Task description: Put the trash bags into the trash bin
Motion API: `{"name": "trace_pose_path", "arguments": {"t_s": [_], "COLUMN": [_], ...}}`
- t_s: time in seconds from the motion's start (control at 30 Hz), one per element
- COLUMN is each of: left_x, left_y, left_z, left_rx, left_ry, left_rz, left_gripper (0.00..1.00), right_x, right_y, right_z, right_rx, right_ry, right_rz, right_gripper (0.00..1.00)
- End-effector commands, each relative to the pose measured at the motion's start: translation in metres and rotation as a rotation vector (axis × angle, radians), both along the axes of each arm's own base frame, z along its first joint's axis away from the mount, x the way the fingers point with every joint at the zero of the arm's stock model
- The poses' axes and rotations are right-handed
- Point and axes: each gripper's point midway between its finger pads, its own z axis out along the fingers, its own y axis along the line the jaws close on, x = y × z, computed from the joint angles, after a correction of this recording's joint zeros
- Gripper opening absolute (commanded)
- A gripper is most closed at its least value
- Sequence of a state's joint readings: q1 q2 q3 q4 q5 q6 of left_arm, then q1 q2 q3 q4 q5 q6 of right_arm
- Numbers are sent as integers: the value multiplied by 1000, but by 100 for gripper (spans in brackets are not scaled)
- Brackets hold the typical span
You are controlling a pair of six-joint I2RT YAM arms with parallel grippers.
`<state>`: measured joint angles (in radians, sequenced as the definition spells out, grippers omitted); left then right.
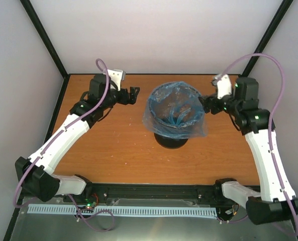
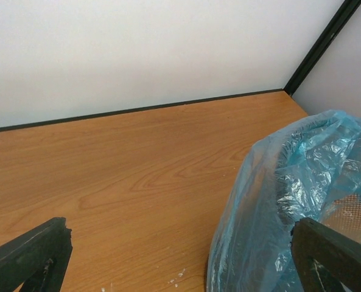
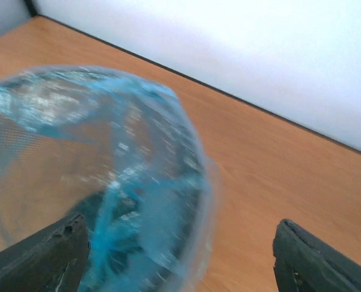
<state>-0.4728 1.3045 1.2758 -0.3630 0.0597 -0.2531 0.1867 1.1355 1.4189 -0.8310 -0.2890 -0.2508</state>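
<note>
Top view: trash bin (image 1: 171,139) stands upright near the middle of the table (image 1: 108,150), between the two arms. Trash bag (image 1: 161,118) sits inside it, mouth open, film folded over the rim and hanging loose down the outside, baggiest at near-left and right. Left end effector (image 1: 134,95) hovers just left of the bin, apart from the film, spread wide, holding nothing. Right end effector (image 1: 207,105) is at the bin's right rim; contact cannot be told here. Left wrist view: fingers (image 2: 28,258) far apart, bare table between them, bag beside the right-hand one. Right wrist view (blurred): fingers (image 3: 320,258) wide, the bag's rim fold lying in the gap, not pinched. Judgement: bag is in the bin, and the step in hand is letting go. Next move calls for drawing both arms clear without snagging the film, or tucking the slack fold if a snugger fit is wanted.
</note>
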Motion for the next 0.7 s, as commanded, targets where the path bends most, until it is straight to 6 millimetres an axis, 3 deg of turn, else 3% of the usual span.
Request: {"name": "trace_pose_path", "arguments": {"t_s": [0.0, 0.03, 0.1, 0.23, 0.37, 0.5, 0.67], "left_x": [-16, -20, -29, -50, -58, -58, -60], "left_y": [2, 5, 15, 38, 59, 80, 81], "left_z": [25, 28, 33, 28, -8, -54, -41], "left_rx": [-65, -64, -51, -20, 71, 198, 187], "left_ry": [15, 18, 4, -42, -87, -94, -126], "left_rz": [-11, -11, 13, 68, 118, 188, 192], "left_gripper": [99, 99, 98, 97, 98, 97, 97], "right_x": [1, -4, -15, -31, -27, -21, -23], "right_y": [-61, -75, -89, -78, -68, -89, -106], "right_z": [15, 18, 20, 6, -25, -47, -46], "right_rx": [112, 121, 122, 118, 155, 131, 206], "right_ry": [-120, -159, -221, -192, -121, -169, -174], "right_rz": [-284, -342, -403, -330, -280, -380, -520], "right_gripper": [94, 99, 100, 100, 100, 100, 100]}}
